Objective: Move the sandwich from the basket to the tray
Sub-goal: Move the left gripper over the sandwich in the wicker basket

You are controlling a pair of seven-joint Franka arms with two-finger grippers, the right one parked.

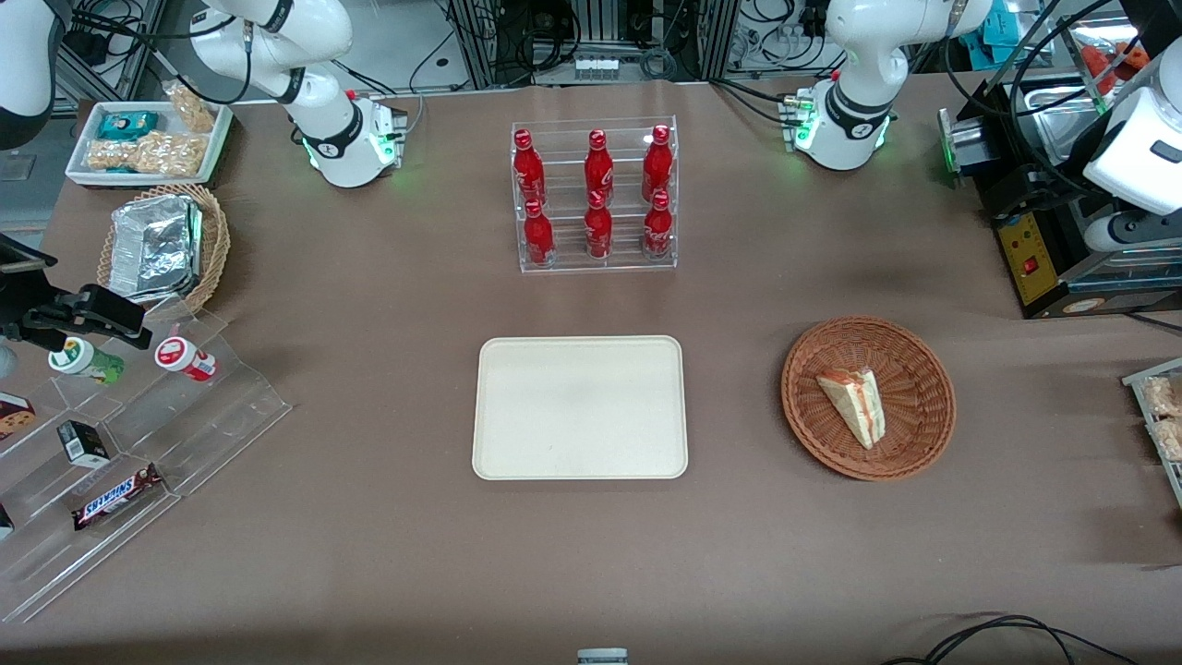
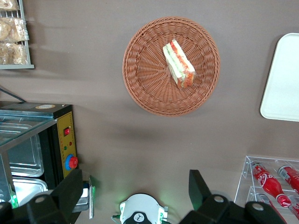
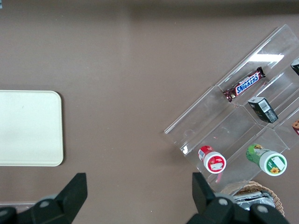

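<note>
The sandwich (image 1: 854,405), a wrapped white wedge with orange-red and green filling, lies in the round reddish-brown basket (image 1: 910,388) beside the tray, toward the working arm's end of the table. The cream tray (image 1: 580,406) lies flat and bare at the table's middle. My left gripper (image 2: 135,182) hangs high over the table near its arm's base, farther from the front camera than the basket, with its fingers (image 2: 74,182) wide apart and nothing between them. Its wrist view shows the sandwich (image 2: 179,64) in the basket (image 2: 145,74) and an edge of the tray (image 2: 282,79).
A clear rack of red bottles (image 1: 596,199) stands farther back than the tray. A black machine with a red button (image 1: 1043,249) and a snack rack (image 1: 1159,416) flank the basket. Toward the parked arm's end are an acrylic shelf (image 1: 120,434) and a tan basket of foil containers (image 1: 166,245).
</note>
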